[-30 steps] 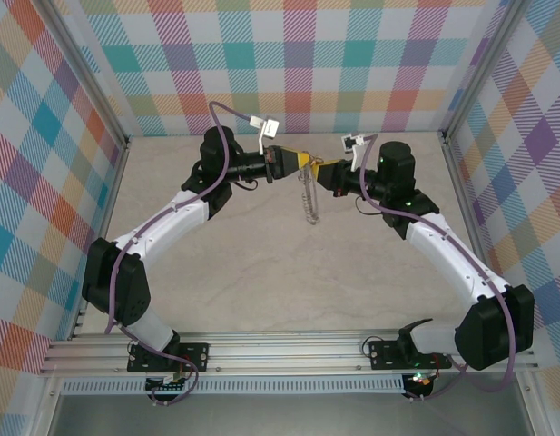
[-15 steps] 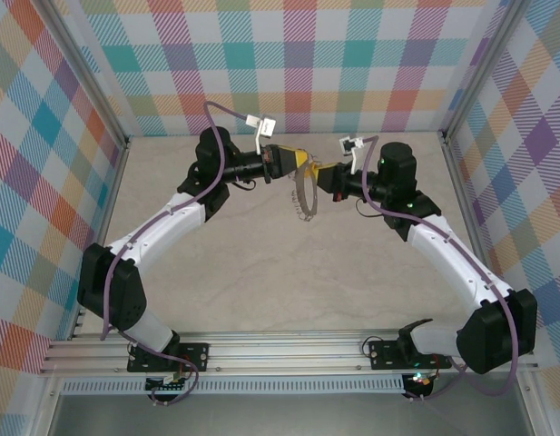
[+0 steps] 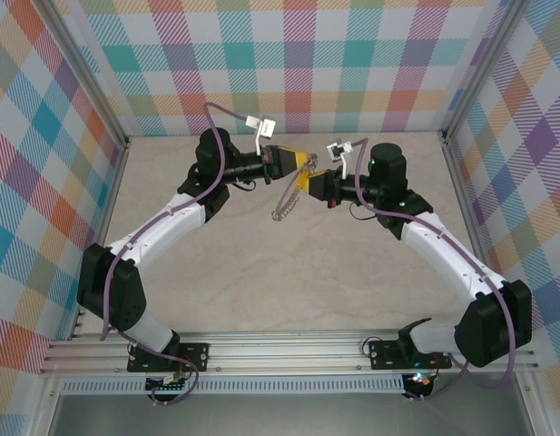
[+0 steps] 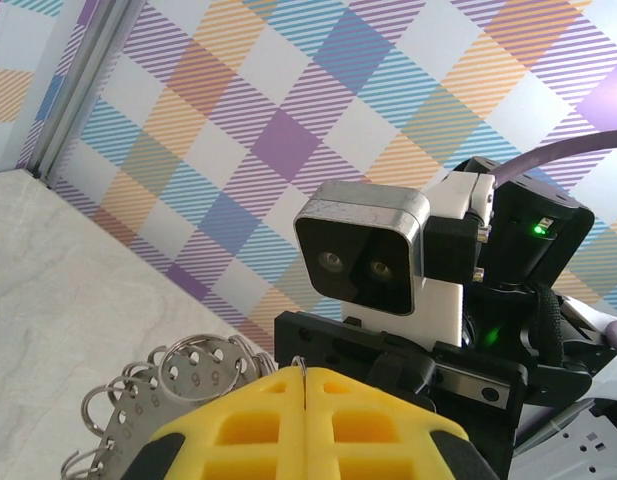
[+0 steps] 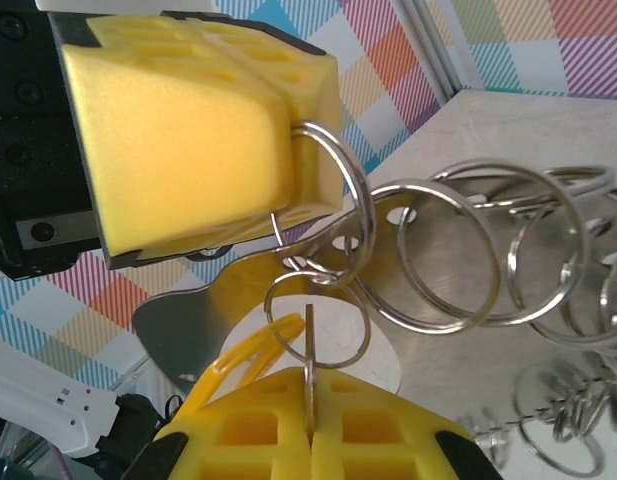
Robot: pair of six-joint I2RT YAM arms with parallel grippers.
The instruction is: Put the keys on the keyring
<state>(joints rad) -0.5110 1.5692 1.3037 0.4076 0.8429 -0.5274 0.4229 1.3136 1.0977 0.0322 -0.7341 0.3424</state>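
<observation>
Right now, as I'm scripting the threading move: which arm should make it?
Right, probably: the shut right gripper pinches a thin silver metal piece close beside the silver wire ring that the shut left gripper clamps and steadies.

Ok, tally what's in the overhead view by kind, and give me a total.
Robot arms: 2 (left arm, right arm)
Pairs of yellow jaws: 2, both shut
Keyring: 1
Total: 5
</observation>
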